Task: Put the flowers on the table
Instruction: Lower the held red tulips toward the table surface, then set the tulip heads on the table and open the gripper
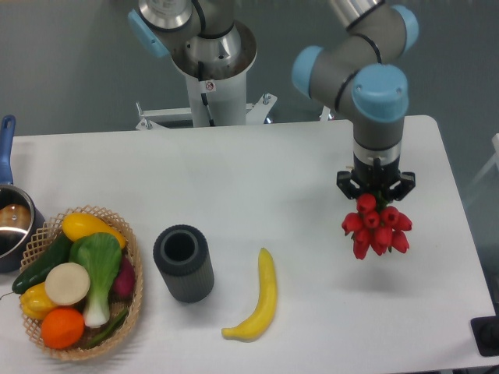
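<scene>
A bunch of red tulip flowers [374, 227] hangs at the right side of the white table [257, 179], buds pointing toward the front edge. My gripper [376, 189] points down from above and is shut on the stems just behind the buds, so the stems are mostly hidden under the fingers. The buds hang above the tabletop.
A yellow banana [260, 300] lies left of the flowers near the front. A dark grey cylinder vase [183, 263] stands left of it. A wicker basket [131, 304] of vegetables and a pot [11, 222] sit at the far left. The table's right edge is near the flowers.
</scene>
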